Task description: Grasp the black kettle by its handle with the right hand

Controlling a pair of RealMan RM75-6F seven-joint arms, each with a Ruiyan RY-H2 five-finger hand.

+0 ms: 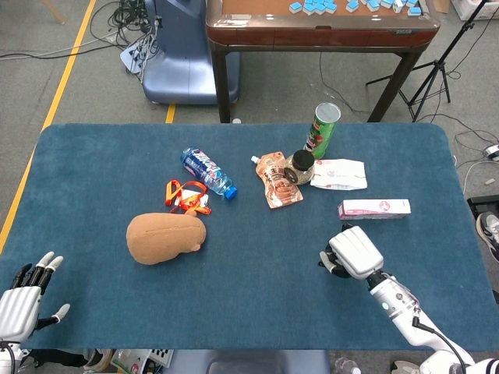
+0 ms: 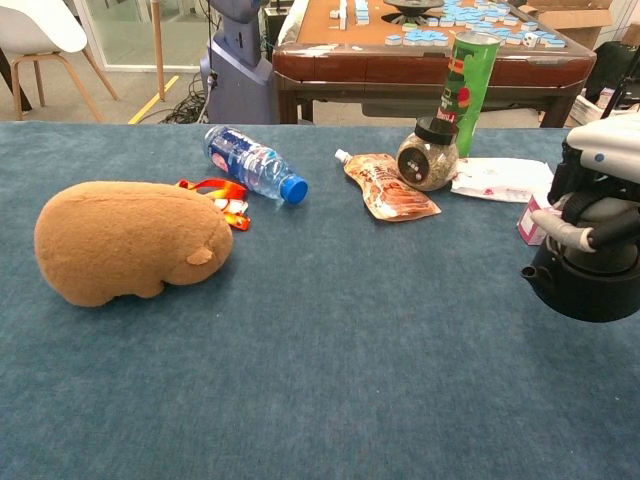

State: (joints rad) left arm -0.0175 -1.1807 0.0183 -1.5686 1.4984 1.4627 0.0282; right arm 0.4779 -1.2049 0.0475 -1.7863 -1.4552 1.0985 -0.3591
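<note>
The black kettle (image 2: 590, 282) hangs just above the blue cloth at the right edge of the chest view, spout pointing left. My right hand (image 2: 603, 175) is wrapped over its top and grips the handle. From the head view the white right hand (image 1: 356, 252) covers most of the kettle (image 1: 330, 263), of which only a dark sliver shows at its left. My left hand (image 1: 22, 298) hovers open, fingers spread, above the table's near left corner.
A brown plush toy (image 1: 165, 238), orange straps (image 1: 187, 196), a water bottle (image 1: 207, 172), a snack pouch (image 1: 279, 179), a jar (image 1: 299, 166), a green can (image 1: 323, 129), a white packet (image 1: 338, 174) and a pink box (image 1: 374, 208) lie on the blue table (image 1: 93, 171).
</note>
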